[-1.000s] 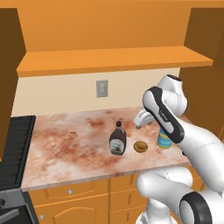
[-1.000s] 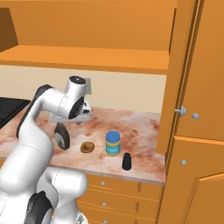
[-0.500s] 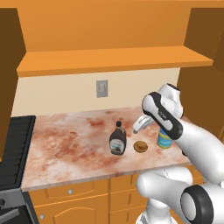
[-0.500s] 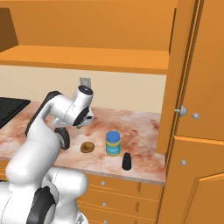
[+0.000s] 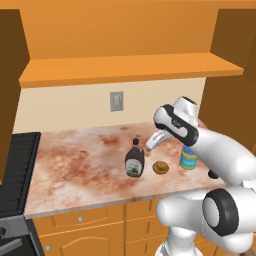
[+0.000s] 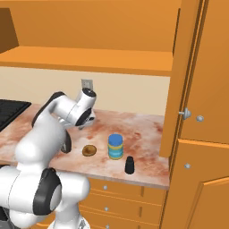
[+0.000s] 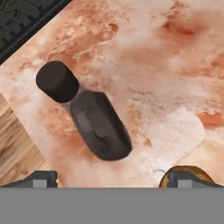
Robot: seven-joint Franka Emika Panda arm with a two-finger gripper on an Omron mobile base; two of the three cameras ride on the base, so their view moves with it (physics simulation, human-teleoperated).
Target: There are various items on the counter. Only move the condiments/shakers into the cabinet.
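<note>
The hand (image 5: 151, 144) hung with fingers apart over the bottle (image 5: 134, 159) standing on the surface (image 5: 75, 165), and since the pastry (image 5: 160, 167) lay just beside it, a skewed descent risked toppling the bottle or nudging the pastry.

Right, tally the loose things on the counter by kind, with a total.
Bottles: 1, the dark brown bottle
Jars: 1, the blue-lidded jar
Shakers: 1, the small black shaker
Pastries: 1, the round brown pastry
Total: 4
</note>
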